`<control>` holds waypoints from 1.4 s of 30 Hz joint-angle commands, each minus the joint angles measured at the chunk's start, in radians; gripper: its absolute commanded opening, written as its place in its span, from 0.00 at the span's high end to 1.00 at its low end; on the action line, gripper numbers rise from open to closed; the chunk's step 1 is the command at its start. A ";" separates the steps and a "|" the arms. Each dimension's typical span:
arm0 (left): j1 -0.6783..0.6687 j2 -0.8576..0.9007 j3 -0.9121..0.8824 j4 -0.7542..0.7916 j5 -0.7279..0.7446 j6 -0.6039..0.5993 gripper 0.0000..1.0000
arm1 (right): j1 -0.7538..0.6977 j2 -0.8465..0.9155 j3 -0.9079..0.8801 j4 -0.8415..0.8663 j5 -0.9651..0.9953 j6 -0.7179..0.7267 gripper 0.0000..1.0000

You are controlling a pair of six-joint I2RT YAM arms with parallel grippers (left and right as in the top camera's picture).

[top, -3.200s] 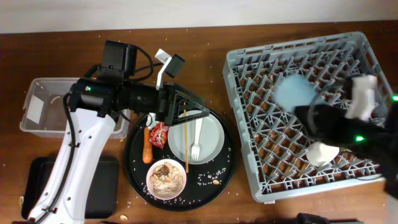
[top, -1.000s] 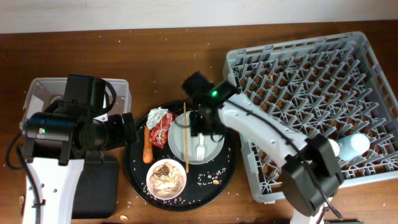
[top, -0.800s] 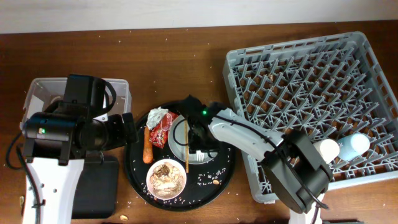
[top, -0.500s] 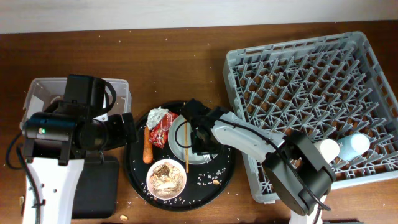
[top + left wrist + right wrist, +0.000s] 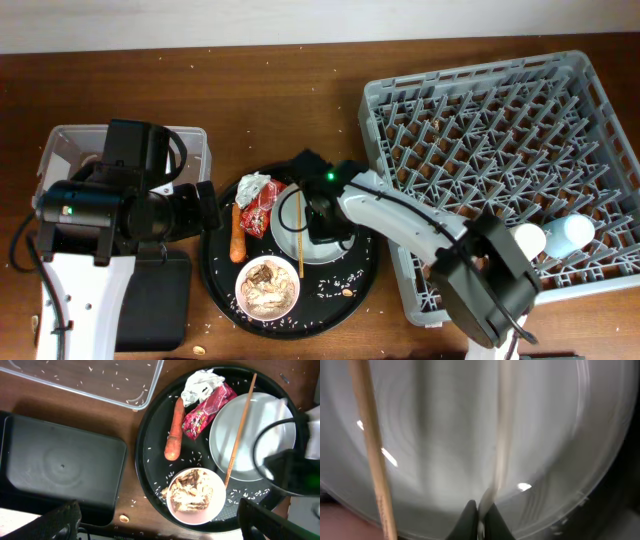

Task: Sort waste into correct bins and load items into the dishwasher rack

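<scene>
My right gripper [image 5: 481, 515] is shut on the handle of the white fork [image 5: 502, 435], low over the pale plate [image 5: 435, 435]. The wooden chopstick [image 5: 372, 450] lies across the plate's left side. From overhead, the right gripper [image 5: 320, 222] covers the fork on the plate [image 5: 286, 228]. Beside the plate lie a carrot stick [image 5: 237, 236], a red wrapper [image 5: 258, 212] and a silver wrapper [image 5: 252, 187]. A white bowl [image 5: 267, 287] holds brown scraps. My left gripper [image 5: 157, 510] hangs open and empty to the left of the bowl [image 5: 195, 495] and the carrot [image 5: 173, 437].
All of this sits on a round black tray [image 5: 214, 270]. The grey dishwasher rack [image 5: 480, 150] stands to the right, with a cream cup [image 5: 527, 240] and a blue cup [image 5: 567, 235] in it. The clear tub [image 5: 62, 160] and the shallow black tray [image 5: 160, 310] are at the left.
The right gripper has come down onto the plate and closed its jaws on the fork. The left arm has moved to the left and down.
</scene>
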 commanded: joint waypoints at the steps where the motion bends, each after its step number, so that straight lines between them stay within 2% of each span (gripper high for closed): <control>1: 0.003 -0.006 0.016 0.000 -0.011 -0.006 0.01 | -0.019 -0.145 0.129 -0.071 0.040 -0.011 0.96; 3: 0.003 -0.006 0.016 0.000 -0.011 -0.006 0.01 | -0.066 -0.211 0.167 -0.106 0.040 -0.031 0.96; 6: 0.003 -0.006 0.016 0.000 -0.011 -0.006 0.01 | -0.255 -0.281 0.174 -0.165 0.048 -0.173 0.96; 9: 0.003 -0.006 0.016 0.000 -0.011 -0.006 0.01 | -0.395 -0.213 0.124 -0.211 0.092 -0.314 0.96; 12: 0.003 -0.006 0.016 0.000 -0.011 -0.006 0.01 | -0.404 -0.152 0.100 -0.211 0.009 -0.495 0.96; 13: 0.003 -0.006 0.016 0.000 -0.011 -0.006 0.01 | -0.397 -0.151 0.100 -0.211 0.026 -0.500 0.93; 14: 0.003 -0.006 0.016 0.000 -0.011 -0.006 0.01 | -0.395 -0.152 0.101 -0.205 0.032 -0.500 0.66; 15: 0.003 -0.006 0.016 0.000 -0.011 -0.006 0.01 | -0.395 -0.163 0.110 -0.201 0.013 -0.500 0.59; 16: 0.003 -0.006 0.016 0.000 -0.011 -0.006 0.01 | -0.378 -0.183 0.127 -0.200 -0.052 -0.500 0.58; 17: 0.003 -0.006 0.016 0.000 -0.011 -0.006 0.01 | -0.353 -0.198 0.139 -0.196 -0.104 -0.490 0.58; 20: 0.003 -0.006 0.016 0.000 -0.011 -0.006 0.01 | -0.162 -0.196 0.126 -0.135 -0.141 -0.254 0.58; 23: 0.003 -0.006 0.016 0.000 -0.011 -0.006 0.01 | 0.012 -0.111 0.097 -0.043 -0.042 0.006 0.54; 25: 0.003 -0.006 0.016 0.000 -0.011 -0.006 0.01 | 0.061 -0.025 0.097 0.032 -0.039 0.061 0.54; 28: 0.003 -0.006 0.016 0.000 -0.011 -0.006 0.01 | 0.061 0.098 0.097 0.085 -0.039 0.106 0.54; 30: 0.003 -0.006 0.016 0.000 -0.011 -0.006 0.01 | 0.061 0.163 0.097 0.126 -0.043 0.106 0.71; 31: 0.003 -0.006 0.016 0.000 -0.011 -0.006 0.01 | 0.061 0.177 0.097 0.128 -0.043 0.106 0.75; 32: 0.003 -0.006 0.016 0.000 -0.011 -0.006 0.01 | 0.061 0.176 0.097 0.128 -0.043 0.104 0.96; 35: 0.003 -0.006 0.016 0.000 -0.011 -0.006 0.01 | 0.046 0.069 0.137 0.061 -0.009 0.074 0.96; 38: 0.003 -0.006 0.016 0.000 -0.011 -0.006 0.01 | -0.056 -0.127 0.197 -0.063 0.064 -0.045 0.96; 40: 0.003 -0.006 0.016 0.000 -0.011 -0.006 0.01 | -0.203 -0.253 0.199 -0.077 0.065 -0.195 0.96; 42: 0.003 -0.006 0.016 0.000 -0.011 -0.006 0.01 | -0.343 -0.273 0.194 -0.119 0.056 -0.423 0.96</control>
